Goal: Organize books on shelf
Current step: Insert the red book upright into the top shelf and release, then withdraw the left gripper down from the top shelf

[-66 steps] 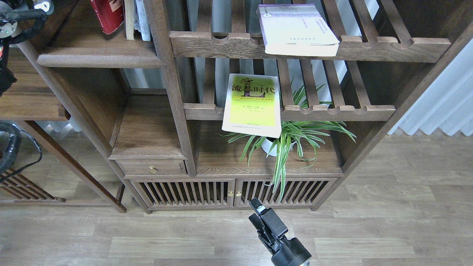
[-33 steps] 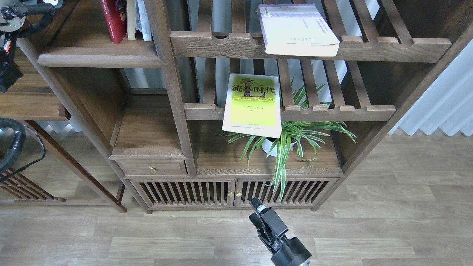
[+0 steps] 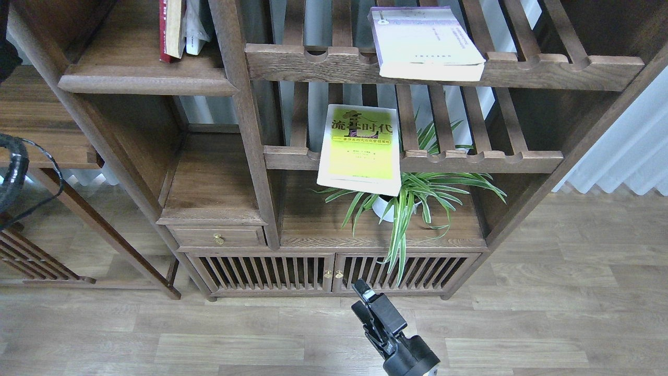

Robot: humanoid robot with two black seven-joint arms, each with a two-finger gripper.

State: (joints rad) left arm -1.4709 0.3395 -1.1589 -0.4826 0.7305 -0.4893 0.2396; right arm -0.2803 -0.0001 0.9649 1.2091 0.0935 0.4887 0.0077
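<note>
The dark red book [image 3: 165, 28] stands upright on the shelf [image 3: 146, 78] at the top left, against a cream book [image 3: 176, 26] and white papers [image 3: 195, 26]. The yellow-green book [image 3: 360, 149] lies flat on the middle slatted rack and overhangs its front rail. On the upper slatted rack lies the white-lavender book [image 3: 425, 42], also past the rail. My right gripper [image 3: 364, 300] hangs low over the floor in front of the cabinet, holding nothing; its dark fingers cannot be told apart. My left gripper is out of view.
A potted spider plant [image 3: 402, 201] stands under the yellow-green book. Below are a small drawer [image 3: 216, 237] and slatted cabinet doors [image 3: 331, 271]. A wooden side table [image 3: 47, 136] and a black cable [image 3: 15, 172] are at the left, a curtain [image 3: 626, 151] at the right.
The dark red book went from tilted to upright on the shelf. My left arm drew back up and left, out of view. The right arm has not moved.
</note>
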